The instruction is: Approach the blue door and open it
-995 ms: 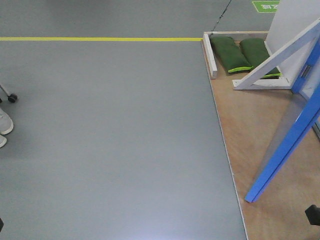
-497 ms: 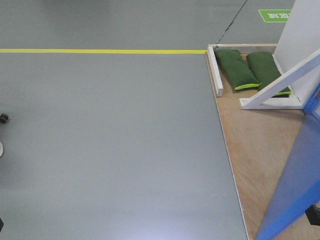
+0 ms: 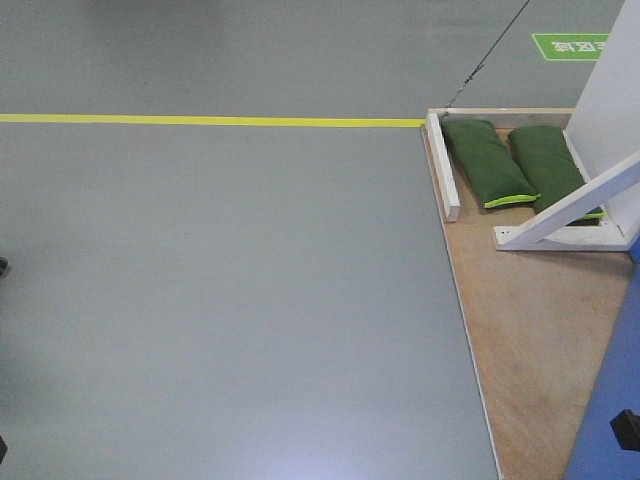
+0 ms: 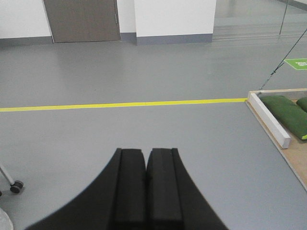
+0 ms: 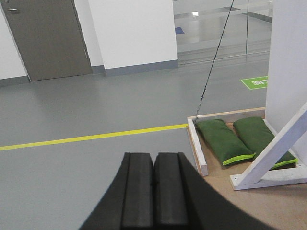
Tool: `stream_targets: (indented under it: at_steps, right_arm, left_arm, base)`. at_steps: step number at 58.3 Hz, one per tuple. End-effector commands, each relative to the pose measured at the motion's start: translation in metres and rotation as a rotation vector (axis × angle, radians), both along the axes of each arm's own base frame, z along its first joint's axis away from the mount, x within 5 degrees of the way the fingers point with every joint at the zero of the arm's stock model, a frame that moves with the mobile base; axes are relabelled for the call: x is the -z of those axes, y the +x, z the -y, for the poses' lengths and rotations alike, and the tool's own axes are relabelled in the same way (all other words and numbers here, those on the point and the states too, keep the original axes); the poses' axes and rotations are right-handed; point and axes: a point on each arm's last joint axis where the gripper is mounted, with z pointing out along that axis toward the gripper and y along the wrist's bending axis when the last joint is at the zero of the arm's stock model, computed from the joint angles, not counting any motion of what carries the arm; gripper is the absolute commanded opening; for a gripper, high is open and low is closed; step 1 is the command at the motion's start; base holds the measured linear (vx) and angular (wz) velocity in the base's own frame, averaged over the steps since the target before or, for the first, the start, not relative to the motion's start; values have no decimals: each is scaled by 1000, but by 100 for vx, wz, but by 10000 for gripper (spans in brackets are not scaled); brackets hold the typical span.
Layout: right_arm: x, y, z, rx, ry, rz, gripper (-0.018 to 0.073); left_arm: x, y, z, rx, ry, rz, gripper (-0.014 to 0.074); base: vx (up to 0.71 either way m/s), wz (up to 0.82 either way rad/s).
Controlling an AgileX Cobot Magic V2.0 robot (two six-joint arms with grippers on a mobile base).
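Observation:
Only a strip of the blue door (image 3: 608, 410) shows, at the bottom right edge of the front view, standing over the wooden platform (image 3: 530, 330). Its handle and lock are out of view. The door does not show in either wrist view. My left gripper (image 4: 145, 151) is shut and empty, held over the grey floor. My right gripper (image 5: 154, 155) is shut and empty, held over the floor near the platform's left edge.
Two green sandbags (image 3: 487, 163) lie at the platform's far end, between a white rail (image 3: 443, 165) and a white slanted brace (image 3: 570, 210). A yellow line (image 3: 200, 120) crosses the floor. A caster wheel (image 4: 17, 186) stands at left. A thin cable (image 5: 211, 57) slants down to the platform.
The view has shifted: the yellow line and platform slid down and right. The blue door slid almost out at the right edge. The shoes and caster at left left the front view.

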Motion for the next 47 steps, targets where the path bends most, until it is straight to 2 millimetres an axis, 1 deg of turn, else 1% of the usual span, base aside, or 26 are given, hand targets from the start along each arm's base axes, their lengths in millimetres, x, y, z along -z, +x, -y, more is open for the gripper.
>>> stream_targets:
  at_steps: [1,47]
  right_arm:
    - [-8,0,0,-1,-16,92,12]
    - [-8,0,0,-1,-15,94,12]
  left_arm:
    - [-17,-1,1,11,-9,123,73]
    - [-17,-1,1,11,-9,123,73]
  base:
    - [10,-5]
    - [3,-1]
